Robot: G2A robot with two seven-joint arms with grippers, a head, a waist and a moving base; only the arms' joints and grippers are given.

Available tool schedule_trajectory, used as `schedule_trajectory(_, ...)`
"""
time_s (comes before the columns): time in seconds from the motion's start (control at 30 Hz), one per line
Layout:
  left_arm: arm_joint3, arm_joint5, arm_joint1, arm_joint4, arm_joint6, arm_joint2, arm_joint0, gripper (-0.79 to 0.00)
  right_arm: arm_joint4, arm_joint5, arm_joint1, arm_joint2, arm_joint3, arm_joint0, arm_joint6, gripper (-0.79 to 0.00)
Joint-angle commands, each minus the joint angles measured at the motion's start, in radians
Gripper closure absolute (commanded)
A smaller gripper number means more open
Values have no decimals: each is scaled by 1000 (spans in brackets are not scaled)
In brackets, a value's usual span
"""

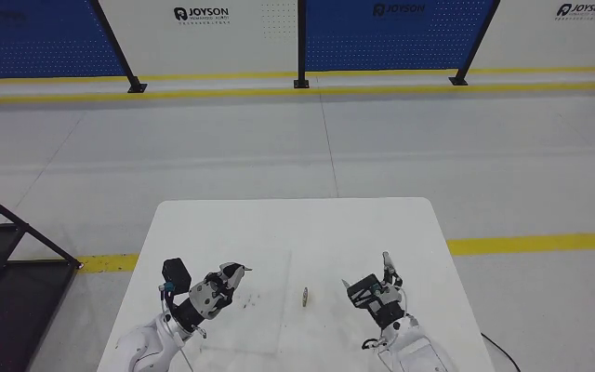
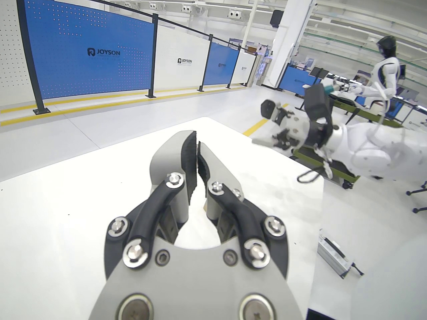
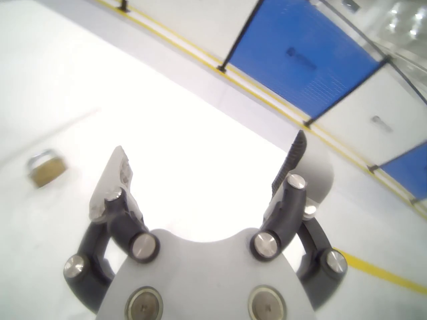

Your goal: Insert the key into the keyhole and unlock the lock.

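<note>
Left hand first: it is pressed together, the ridged black pads meeting at the tips with just a sliver of light lower down. Whether a key sits pinched in there, I cannot tell. It hangs low over the near left part of the bench, pointing in towards the middle.

Over to the right hand, and that one is spread wide, its two fingers well apart with bright bench top showing between them. It hovers over the near right part of the bench, tips aimed toward the far side and a touch inward.

Now the prize: the padlock rests on the bench between the two hands, apart from both and touched by neither. From the right wrist view it shows a brass body and a silver shackle, sitting off to one side of the open fingers. A few dark specks mark the white top just beside the left hand.

Out past the bench edge there is pale grey floor and a yellow line running by the far right corner. Further back stands a row of blue and white barrier panels on black posts. A black frame stands off the left side of the bench.
</note>
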Motion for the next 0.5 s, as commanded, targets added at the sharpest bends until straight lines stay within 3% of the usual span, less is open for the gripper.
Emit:
schedule_trajectory(0.0, 0, 0, 0, 0, 0, 0, 0, 0, -32, -13, -7, -75, 24, 0, 0, -785)
schedule_trajectory(0.2, 0, 0, 0, 0, 0, 0, 0, 0, -52, 46, -40, -231, 130, 52, 27, -785)
schedule_trajectory(0.47, 0, 0, 0, 0, 0, 0, 0, 0, 181, 90, -94, -310, 297, 188, 11, -785)
